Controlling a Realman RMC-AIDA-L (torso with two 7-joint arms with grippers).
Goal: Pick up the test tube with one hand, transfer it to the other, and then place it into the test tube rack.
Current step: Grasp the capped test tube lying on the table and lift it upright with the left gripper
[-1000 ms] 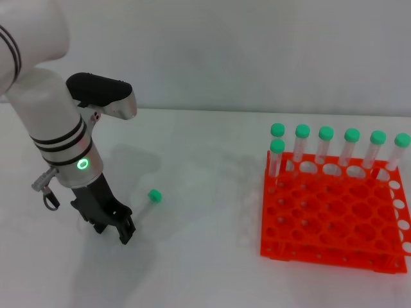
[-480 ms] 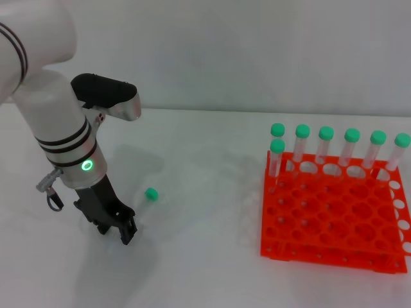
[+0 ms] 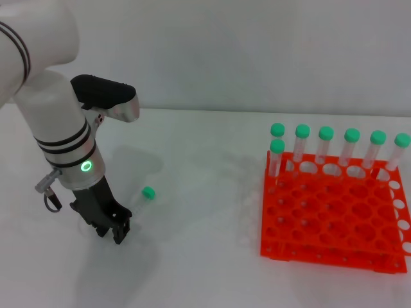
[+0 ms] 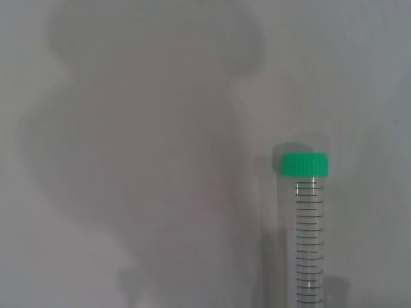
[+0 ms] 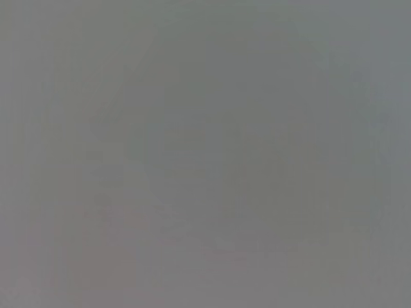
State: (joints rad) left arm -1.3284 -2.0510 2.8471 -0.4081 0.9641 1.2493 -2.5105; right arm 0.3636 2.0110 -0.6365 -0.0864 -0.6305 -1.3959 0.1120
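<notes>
Green-capped test tube (image 3: pixel 140 203) lies on the table (image 3: pixel 205 269) just beside my left hand (image 3: pixel 117 232); that hand is partly open and closing.

We see the test tube (image 3: pixel 142 200) lying on the white surface (image 3: pixel 205 192), clear with printed graduation lines and a green cap (image 4: pixel 304 164). Well apart stands the orange test tube rack (image 3: pixel 334 215), two-tiered, with a grid of round holes.
</notes>
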